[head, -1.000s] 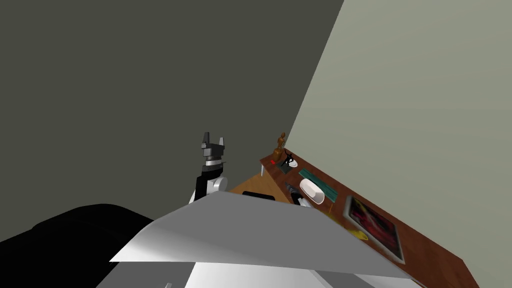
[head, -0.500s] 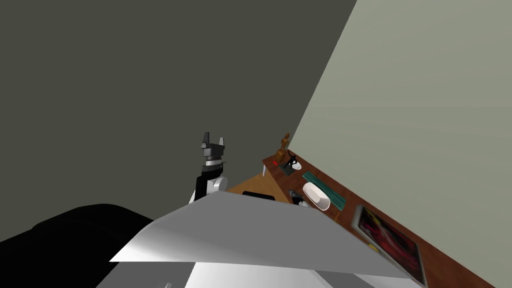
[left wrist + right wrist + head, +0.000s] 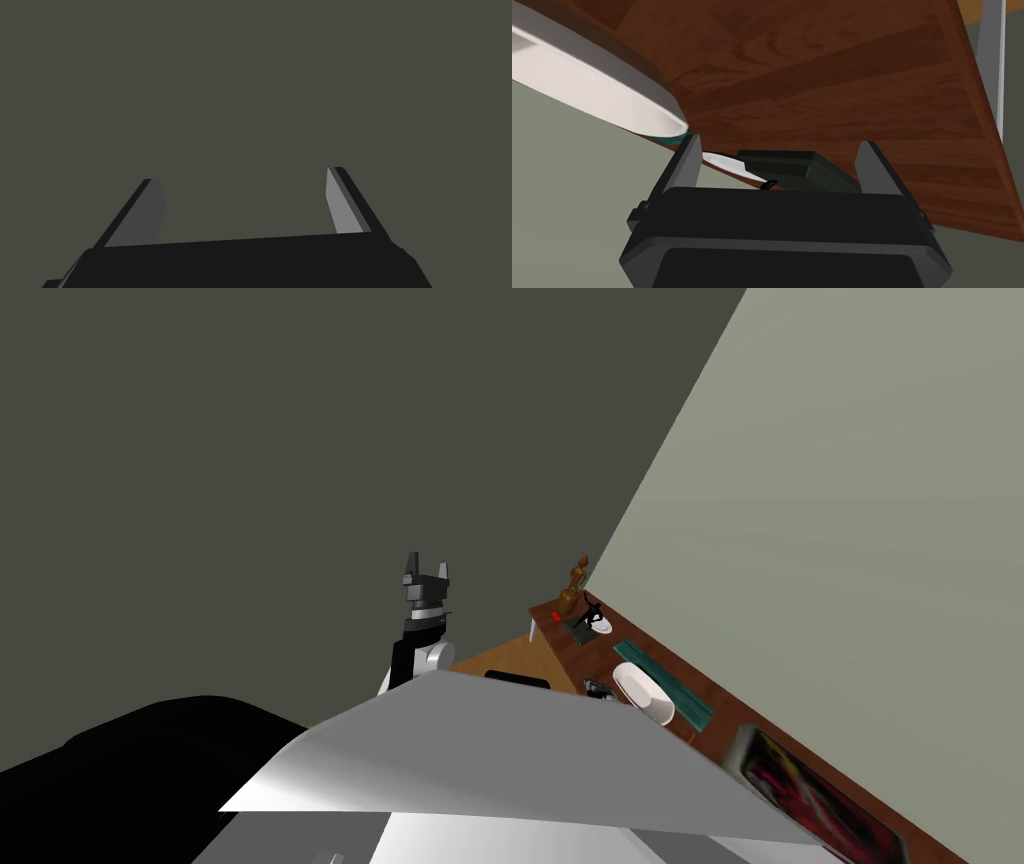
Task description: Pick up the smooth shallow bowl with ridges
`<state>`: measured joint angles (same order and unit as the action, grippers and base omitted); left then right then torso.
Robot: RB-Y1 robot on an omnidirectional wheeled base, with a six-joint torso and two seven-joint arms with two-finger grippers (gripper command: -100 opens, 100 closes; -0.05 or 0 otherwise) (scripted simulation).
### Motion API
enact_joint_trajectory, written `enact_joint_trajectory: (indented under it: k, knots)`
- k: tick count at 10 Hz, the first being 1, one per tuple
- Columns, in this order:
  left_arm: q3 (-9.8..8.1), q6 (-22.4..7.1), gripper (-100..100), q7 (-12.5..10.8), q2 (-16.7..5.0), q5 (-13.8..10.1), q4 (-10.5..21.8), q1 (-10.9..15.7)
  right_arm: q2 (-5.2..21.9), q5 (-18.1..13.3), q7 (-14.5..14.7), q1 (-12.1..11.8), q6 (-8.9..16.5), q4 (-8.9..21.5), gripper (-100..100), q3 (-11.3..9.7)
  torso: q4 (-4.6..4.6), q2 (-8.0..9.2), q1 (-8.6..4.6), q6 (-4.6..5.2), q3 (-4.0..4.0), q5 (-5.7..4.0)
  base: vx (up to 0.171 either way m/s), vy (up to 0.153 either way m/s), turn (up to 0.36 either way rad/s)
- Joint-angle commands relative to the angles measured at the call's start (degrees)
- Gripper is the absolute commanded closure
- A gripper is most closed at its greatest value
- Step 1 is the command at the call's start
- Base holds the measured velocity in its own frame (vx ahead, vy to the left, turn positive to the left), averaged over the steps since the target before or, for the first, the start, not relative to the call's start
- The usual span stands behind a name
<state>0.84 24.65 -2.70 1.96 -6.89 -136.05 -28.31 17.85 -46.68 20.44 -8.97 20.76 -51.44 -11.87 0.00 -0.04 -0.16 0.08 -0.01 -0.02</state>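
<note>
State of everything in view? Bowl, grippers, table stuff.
white bowl: resting on the table, not gripped.
left gripper: fingers open, empty, raised.
right gripper: fingers open, empty, bowl outside them.
brown figurine: upright at the table's end.
framed picture: lying flat on the table.

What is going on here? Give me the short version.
The robot is going for the white shallow bowl on the wooden table. Its right pincer hangs open by the table, the bowl off to one side of it, not yet gripped. The left pincer is raised, open, in front of the dark wall.
</note>
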Motion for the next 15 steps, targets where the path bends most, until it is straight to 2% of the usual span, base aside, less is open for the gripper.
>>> enact_joint_trajectory:
  k: [1, 2, 3, 4, 6, 7, 8, 9, 12, 13, 15]
  knots:
    - [0.0, 0.0, 0, 0.0, 0.0, 0.0, 0.0, 0.0, 0.71, -1.37, 1.55, 0.88, 1.84, 2.86, -100, -0.59, 0.0, 0.0, 0.0, 0.0, 0.0, 0.0, -0.006, -0.028, 0.277]
    - [0.0, 0.0, 0, 0.0, 0.0, 0.0, 0.0, 0.0, 0.71, -1.37, 1.55, 0.88, 1.84, 3.8, -100, -0.59, 0.01, -0.01, -0.05, -0.02, 0.0, 0.0, -0.006, -0.029, 0.083]
    - [-0.01, 0.0, 0, 0.0, 0.0, 0.0, 0.0, -0.01, 1.02, -2.58, 2.32, 1.35, 2.91, 5.93, -100, -0.9, -0.01, 0.0, -0.05, 0.03, 0.0, -0.01, -0.008, -0.017, 0.14]
    - [0.0, 0.0, 0, 0.0, 0.0, 0.0, 0.0, 0.0, 1.02, -2.58, 2.32, 1.35, 2.91, 6.17, -100, -0.9, 0.0, 0.01, -0.01, 0.0, 0.0, -0.01, -0.007, -0.013, 0.086]
    - [0.0, 0.0, 0, 0.0, 0.0, 0.0, 0.0, 0.0, 1.62, -4.9, 3.79, 2.21, 4.92, 10.2, -100, -1.52, 0.0, -0.01, -0.01, 0.0, 0.0, 0.0, -0.007, -0.024, 0.193]
    - [0.0, 0.0, 0, 0.0, 0.0, 0.0, 0.0, 0.0, 1.62, -4.9, 3.79, 2.21, 4.92, 10.74, -100, -1.52, 0.0, 0.0, -0.06, 0.0, 0.0, -0.01, -0.004, -0.03, 0.094]
    - [-0.01, 0.0, 0, 0.0, 0.0, 0.0, 0.0, -0.01, 1.88, -5.99, 4.48, 2.59, 5.83, 12.9, -100, -1.82, -0.01, -0.01, -0.05, 0.03, -0.01, -0.01, -0.004, -0.022, 0.121]
    - [0.0, 0.0, 0, 0.0, 0.0, 0.0, 0.0, 0.0, 1.88, -5.99, 4.48, 2.59, 5.83, 12.9, -100, -1.82, 0.0, -0.01, -0.04, 0.02, -0.01, -0.01, -0.004, -0.02, 0.088]
    - [0.0, 0.0, 0, 0.0, 0.0, 0.0, 0.0, 0.0, 2.44, -8.84, 6.27, 3.54, 8.18, 18.74, -100, -2.6, 0.0, -0.01, -0.08, 0.01, 0.0, -0.01, -0.007, -0.035, 0.192]
    - [-0.01, 0.0, 0, 0.0, 0.0, 0.0, 0.0, -0.01, 2.44, -8.84, 6.27, 3.54, 8.18, 18.74, -100, -2.6, 0.0, -0.02, -0.1, 0.02, -0.01, -0.02, -0.004, -0.032, 0.056]
    - [-0.01, 0.0, 0, 0.0, 0.0, 0.0, 0.0, -0.01, 2.67, -10.32, 7.21, 4.03, 9.47, 22.01, -100, -2.99, 0.0, -0.01, -0.04, 0.03, -0.01, -0.01, -0.006, -0.024, 0.141]
